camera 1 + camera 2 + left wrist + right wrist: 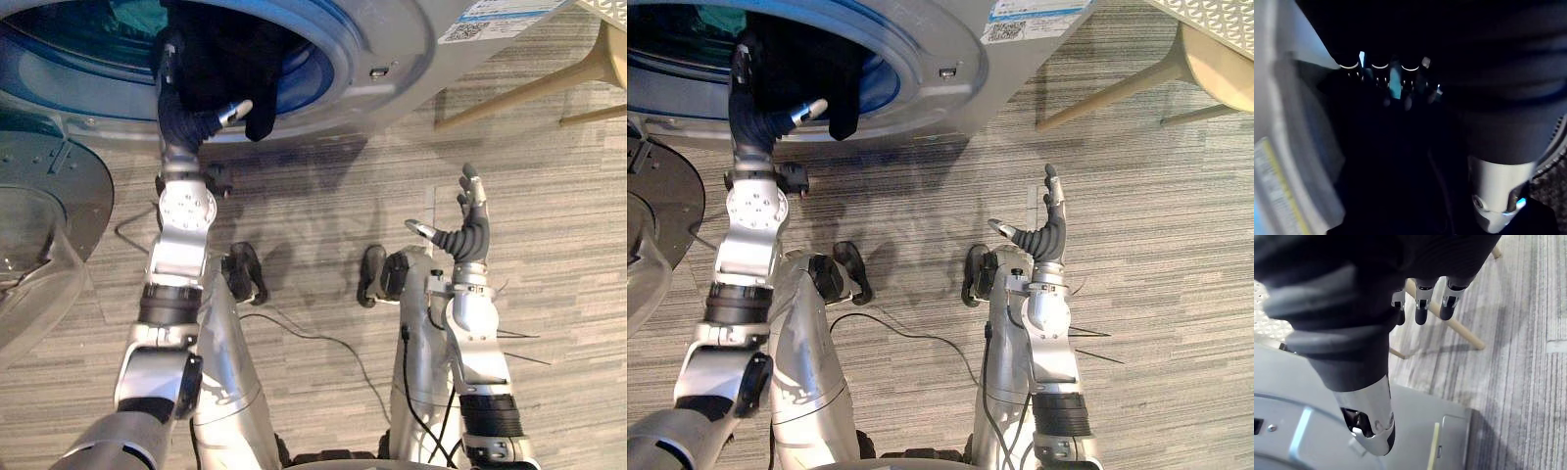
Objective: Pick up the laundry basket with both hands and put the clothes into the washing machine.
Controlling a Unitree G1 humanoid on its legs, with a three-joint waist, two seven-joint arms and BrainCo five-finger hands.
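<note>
- Clothes (235, 49): a black garment sat in the mouth of the washing machine (392, 39), at the upper left of the frame. One flap hung down over the lower lip of the blue drum rim (306, 70).
- A patch of teal cloth (715, 18) showed deeper in the drum, at the top edge.
- The left hand (188, 122) was raised to the drum opening, up against the black garment, with the cloth lying beside and beyond it. It was open and not gripping the cloth, though the left wrist view was too dark to show it.
- The right hand (468, 235) sat right of centre, held over the floor with fingers straight and thumb spread. It was released, held nothing and touched nothing.
- The machine door (69, 186) stood swung open at the left edge, just beside the left forearm, so there was little room on that side.
- Striped grey floor (323, 186) lay bare between the machine front and the right hand.
- Pale wooden chair legs (529, 93) stood at the upper right beside the machine's corner, well apart from the right hand.
</note>
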